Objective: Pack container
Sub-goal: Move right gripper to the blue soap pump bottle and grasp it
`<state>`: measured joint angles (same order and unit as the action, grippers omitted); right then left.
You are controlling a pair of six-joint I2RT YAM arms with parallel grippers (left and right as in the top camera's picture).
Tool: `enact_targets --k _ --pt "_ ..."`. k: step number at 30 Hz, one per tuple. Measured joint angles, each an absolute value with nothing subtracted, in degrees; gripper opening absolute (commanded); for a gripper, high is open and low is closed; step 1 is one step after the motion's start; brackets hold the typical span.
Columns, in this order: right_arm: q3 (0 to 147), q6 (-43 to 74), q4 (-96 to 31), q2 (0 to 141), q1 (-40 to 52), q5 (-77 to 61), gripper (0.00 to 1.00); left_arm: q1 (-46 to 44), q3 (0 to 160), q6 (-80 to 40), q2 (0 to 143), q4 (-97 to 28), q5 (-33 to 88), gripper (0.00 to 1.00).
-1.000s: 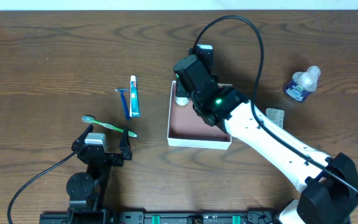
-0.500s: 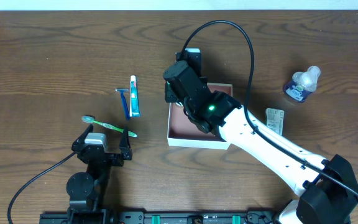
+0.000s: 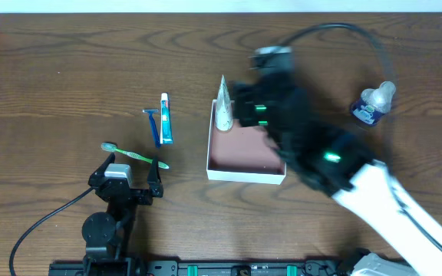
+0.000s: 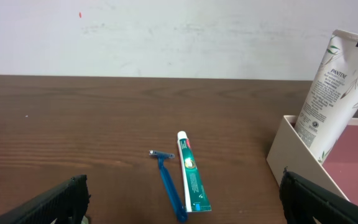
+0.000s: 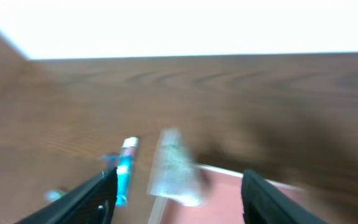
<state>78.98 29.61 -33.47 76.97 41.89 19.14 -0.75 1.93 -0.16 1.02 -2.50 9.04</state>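
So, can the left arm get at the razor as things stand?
Probably yes: the razor lies uncovered ahead of the open left tool, with only the toothpaste close beside it.

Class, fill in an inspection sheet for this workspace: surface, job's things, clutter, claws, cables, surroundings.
Surface: brown wooden table.
Job's things: container holds one white tube, upright in its far-left corner; toothpaste, razor and toothbrush lie outside, to its left; small bottle to its right.
Clutter: nothing seen.
Claws: left claw open, empty, near the toothbrush; right claw open, empty, view blurred.
Cables: black cable arcs over the right arm; another trails from the left arm.
Surroundings: plain white wall behind the table.
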Motion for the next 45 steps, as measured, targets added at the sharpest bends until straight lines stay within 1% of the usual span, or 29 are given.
enact_targets --k 4,7,9,12,15,21,25,31,38,45 --pt "79.5 29.0 -41.7 72.0 33.3 22.0 0.68 -0.8 1.9 -0.2 1.0 -2.5 9.0 0.98" --pt "79.5 29.0 -46.7 71.5 24.8 23.0 0.77 -0.8 1.9 -0.2 1.0 -2.5 9.0 0.98" --pt "79.5 28.7 -48.7 71.9 20.1 22.7 0.78 -0.8 1.9 -0.2 1.0 -2.5 9.0 0.98" --pt "79.5 28.4 -49.7 73.2 10.7 20.4 0.79 -0.8 1.9 -0.2 1.0 -2.5 9.0 0.98" --pt "79.5 27.9 -49.6 74.8 3.2 17.2 0.8 -0.8 1.9 -0.2 1.0 -2.5 9.0 0.98" --pt "79.5 25.6 -49.4 79.6 -6.4 11.8 0.8 -0.8 1.9 -0.2 1.0 -2.5 9.0 0.98" --pt "79.5 22.9 -49.0 83.4 -8.3 9.9 0.82 -0.8 1.9 -0.2 1.0 -2.5 9.0 0.98" --pt "79.4 18.3 -47.2 89.1 -8.4 8.5 0.84 -0.8 1.9 -0.2 1.0 -2.5 9.0 0.98" --pt "79.4 9.9 -42.9 92.1 -8.5 5.7 0.83 -0.8 1.9 -0.2 1.0 -2.5 9.0 0.98" --pt "79.4 6.5 -39.9 94.0 -8.5 3.8 0.82 -0.8 1.9 -0.2 1.0 -2.5 9.0 0.98"
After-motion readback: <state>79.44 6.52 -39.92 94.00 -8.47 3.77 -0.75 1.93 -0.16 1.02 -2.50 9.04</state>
